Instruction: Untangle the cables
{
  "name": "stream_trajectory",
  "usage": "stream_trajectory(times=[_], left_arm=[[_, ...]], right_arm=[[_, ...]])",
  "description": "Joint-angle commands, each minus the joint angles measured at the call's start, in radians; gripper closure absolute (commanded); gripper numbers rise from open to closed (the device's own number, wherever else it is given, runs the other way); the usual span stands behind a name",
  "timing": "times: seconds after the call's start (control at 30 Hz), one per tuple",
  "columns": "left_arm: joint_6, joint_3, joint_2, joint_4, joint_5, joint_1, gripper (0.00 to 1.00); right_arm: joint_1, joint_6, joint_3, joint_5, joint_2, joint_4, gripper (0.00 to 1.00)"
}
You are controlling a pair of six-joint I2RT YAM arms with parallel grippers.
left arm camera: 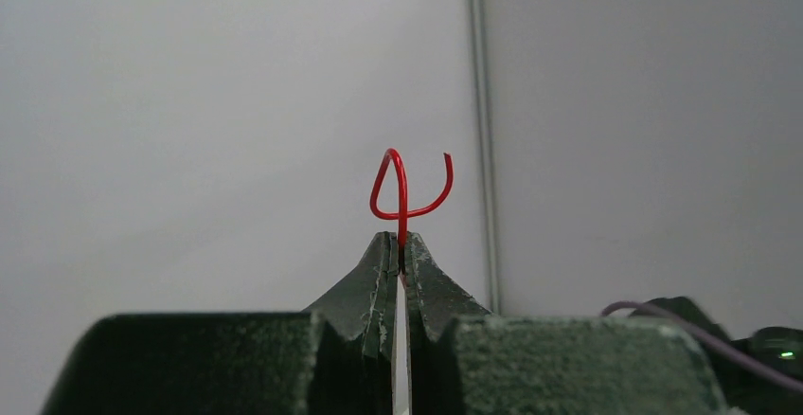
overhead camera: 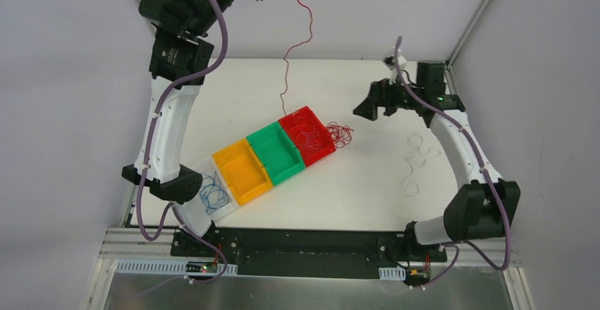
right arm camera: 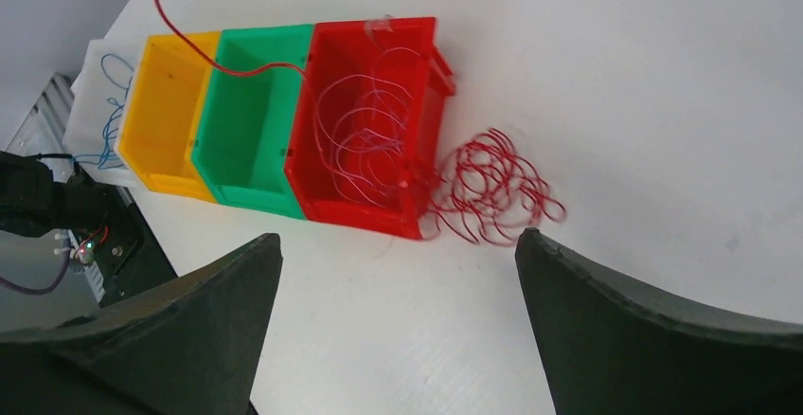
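My left gripper (left arm camera: 401, 244) is raised high at the back left, shut on the end of a bright red cable (left arm camera: 402, 192). That cable (overhead camera: 286, 62) hangs down in a long strand to the red bin (overhead camera: 322, 156). A curly heap of red cable (overhead camera: 339, 134) lies on the table against the bin's right side, also visible in the right wrist view (right arm camera: 492, 188). Pale thin wires (right arm camera: 365, 135) are coiled inside the red bin. My right gripper (overhead camera: 364, 110) hovers right of the heap, open and holding nothing (right arm camera: 398, 244).
A green bin (overhead camera: 289, 175) and an orange bin (overhead camera: 247, 197) adjoin the red one in a diagonal row. Blue cables (overhead camera: 212, 193) lie in a clear tray at the left. White cables (overhead camera: 417, 158) are on the table by the right arm.
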State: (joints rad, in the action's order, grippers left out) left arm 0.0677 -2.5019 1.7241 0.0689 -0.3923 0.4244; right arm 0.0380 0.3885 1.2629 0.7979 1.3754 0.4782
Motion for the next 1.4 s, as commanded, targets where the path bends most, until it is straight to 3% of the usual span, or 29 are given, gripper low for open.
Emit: stream_trajectory(times=[0.0, 0.23, 0.4, 0.5, 0.7, 0.73, 0.8, 0.93, 1.03, 1.1, 1.27, 1.37], left_arm=[[-0.019, -0.055, 0.020, -0.066, -0.051, 0.078, 1.00], [-0.029, -0.083, 0.037, -0.117, -0.008, 0.099, 1.00], [-0.057, -0.059, 0.023, -0.115, -0.001, 0.099, 1.00], [-0.059, -0.058, 0.024, -0.115, 0.013, 0.099, 1.00], [-0.103, -0.057, 0.026, -0.108, 0.037, 0.099, 1.00], [-0.106, -0.054, 0.025, -0.107, 0.043, 0.099, 1.00], [-0.118, -0.049, 0.023, -0.107, 0.049, 0.099, 1.00], [-0.143, -0.034, 0.015, -0.097, 0.051, 0.099, 1.00], [-0.165, 0.020, -0.003, -0.086, 0.062, 0.099, 1.00], [-0.171, 0.073, -0.026, -0.084, 0.066, 0.097, 1.00], [-0.140, 0.225, -0.070, -0.088, 0.069, 0.097, 1.00], [-0.101, 0.297, -0.079, -0.090, 0.085, 0.097, 1.00]], right_arm=[[0.190, -0.091, 0.024, -0.068, 0.092, -0.263, 0.03], [0.354, -0.017, 0.000, -0.126, 0.204, -0.365, 0.06], [0.405, -0.040, -0.038, -0.158, 0.278, -0.512, 0.13], [0.436, -0.039, -0.008, -0.163, 0.339, -0.526, 0.20], [0.467, -0.035, 0.030, -0.146, 0.412, -0.537, 0.24], [0.471, -0.029, 0.030, -0.148, 0.416, -0.536, 0.27], [0.478, -0.016, 0.031, -0.153, 0.423, -0.528, 0.46], [0.471, -0.002, 0.058, -0.194, 0.405, -0.450, 0.98], [0.399, -0.021, 0.122, -0.242, 0.345, -0.364, 1.00], [0.306, -0.060, 0.254, -0.234, 0.306, -0.276, 1.00], [0.113, -0.234, 0.562, -0.077, 0.225, -0.106, 1.00], [0.116, -0.293, 0.497, -0.013, 0.165, -0.094, 1.00]])
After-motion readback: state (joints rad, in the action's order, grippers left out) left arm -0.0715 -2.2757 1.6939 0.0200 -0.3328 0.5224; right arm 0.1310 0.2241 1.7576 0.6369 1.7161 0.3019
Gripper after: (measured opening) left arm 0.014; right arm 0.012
